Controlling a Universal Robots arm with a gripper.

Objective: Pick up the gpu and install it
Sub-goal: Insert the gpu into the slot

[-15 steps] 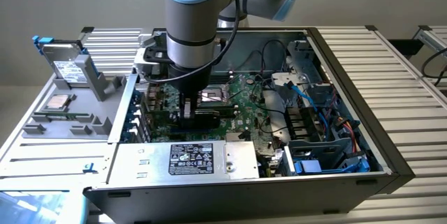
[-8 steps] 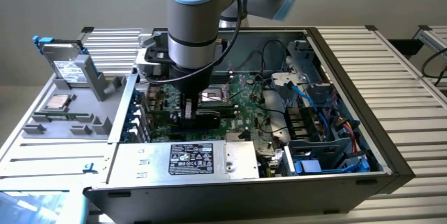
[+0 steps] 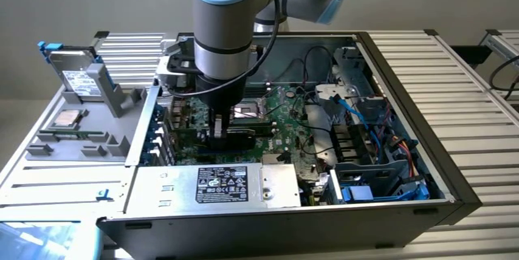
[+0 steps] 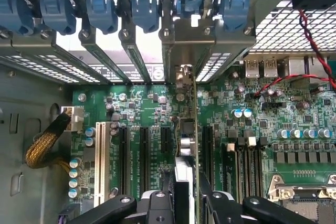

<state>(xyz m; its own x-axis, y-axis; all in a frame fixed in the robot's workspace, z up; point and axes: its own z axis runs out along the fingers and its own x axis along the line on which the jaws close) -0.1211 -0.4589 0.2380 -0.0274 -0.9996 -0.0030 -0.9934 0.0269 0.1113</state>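
My end effector (image 4: 184,203) clamps the gpu (image 4: 187,129) edge-on above the motherboard (image 4: 147,108), no lettering legible there

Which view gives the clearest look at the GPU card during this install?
The wrist view: the thin green GPU card stands edge-on between the end effector fingers, its silver bracket reaching the rear slot openings. The exterior view gives just a dark sliver of the card under the arm, above the green motherboard.

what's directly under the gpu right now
The gpu stands on edge in the end effector, above the green motherboard and its black expansion slots. The card hides the slot beneath it, so whether it is seated cannot be seen.
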